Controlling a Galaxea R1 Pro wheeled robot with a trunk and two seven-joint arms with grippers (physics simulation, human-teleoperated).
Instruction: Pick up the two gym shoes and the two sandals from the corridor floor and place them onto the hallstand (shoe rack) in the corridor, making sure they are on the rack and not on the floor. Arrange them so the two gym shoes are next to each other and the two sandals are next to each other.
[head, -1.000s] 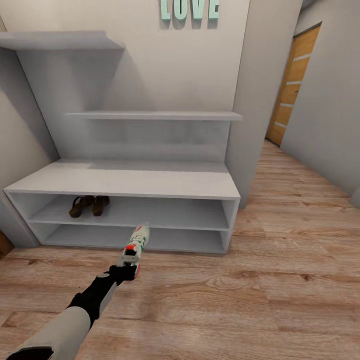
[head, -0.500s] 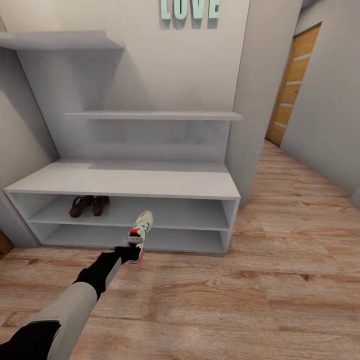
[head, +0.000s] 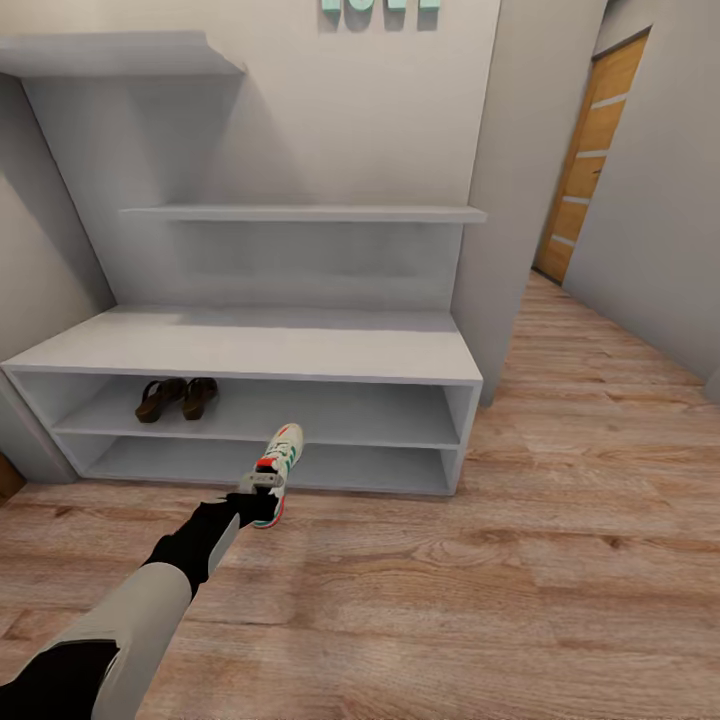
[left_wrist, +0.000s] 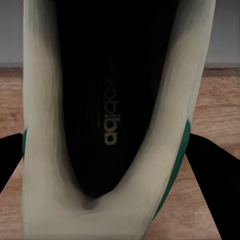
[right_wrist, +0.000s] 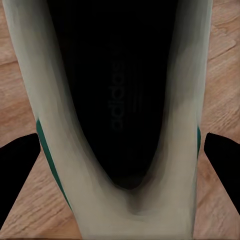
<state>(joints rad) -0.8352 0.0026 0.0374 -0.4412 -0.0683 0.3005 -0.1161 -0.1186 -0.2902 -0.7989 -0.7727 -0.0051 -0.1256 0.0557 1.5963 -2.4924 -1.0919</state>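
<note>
Holding one gym shoe (head: 274, 474) by its heel, the left gripper (head: 256, 499) carries it clear of the floor (head: 560, 560), toe pointing at the front of the shoe rack (head: 250, 345), just short of the lower shelves. The left wrist view looks straight into that shoe (left_wrist: 112, 105): pale off-white sides, a green stripe on each flank, a dark lining with a faint brand mark, and a black finger (left_wrist: 215, 175) pressed against either side, so the grip is clenched on it. In the head view the shoe also shows red-orange at heel and toe. The right wrist view shows the same kind of shoe (right_wrist: 117, 110) seen the same way, with the right gripper's fingers (right_wrist: 17, 170) hard against its sides over bare planks, so the second gym shoe appears to be grasped as well. Both sandals (head: 177, 398) already sit side by side at the left end of the rack's upper open shelf. By my reckoning half the job is done: the two gym shoes have yet to be set down together on the rack.
</note>
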